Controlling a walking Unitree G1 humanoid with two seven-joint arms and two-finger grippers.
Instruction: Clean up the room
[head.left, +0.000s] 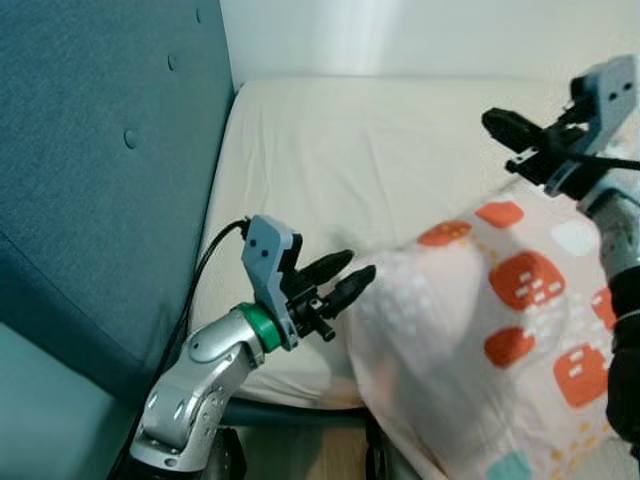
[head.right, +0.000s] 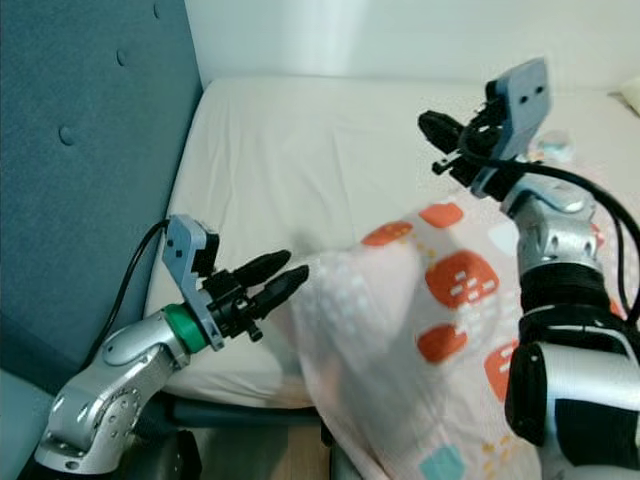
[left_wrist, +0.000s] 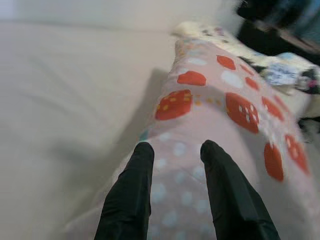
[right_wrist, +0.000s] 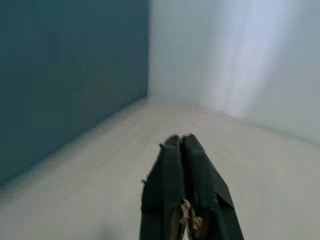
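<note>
A pink pillow (head.left: 480, 330) with red-orange squares lies over the near right part of the cream mattress (head.left: 350, 160), one end hanging past the bed's front edge. My left gripper (head.left: 358, 268) is open, its two black fingers pointing at the pillow's left end, tips touching or just short of the cloth. From the left wrist view, the left gripper (left_wrist: 177, 147) frames the pillow (left_wrist: 210, 100) between its fingers. My right gripper (head.right: 425, 122) is raised above the mattress behind the pillow, shut, pointing toward the corner of headboard and wall. In the right wrist view the right gripper (right_wrist: 180, 139) shows its fingers pressed together.
A tall teal padded headboard (head.left: 100, 150) stands along the left of the bed. A white wall (head.left: 400, 40) runs behind it. Rumpled patterned bedding (left_wrist: 285, 75) lies at the far right. A strip of wooden floor (head.left: 300, 455) shows below the bed's front edge.
</note>
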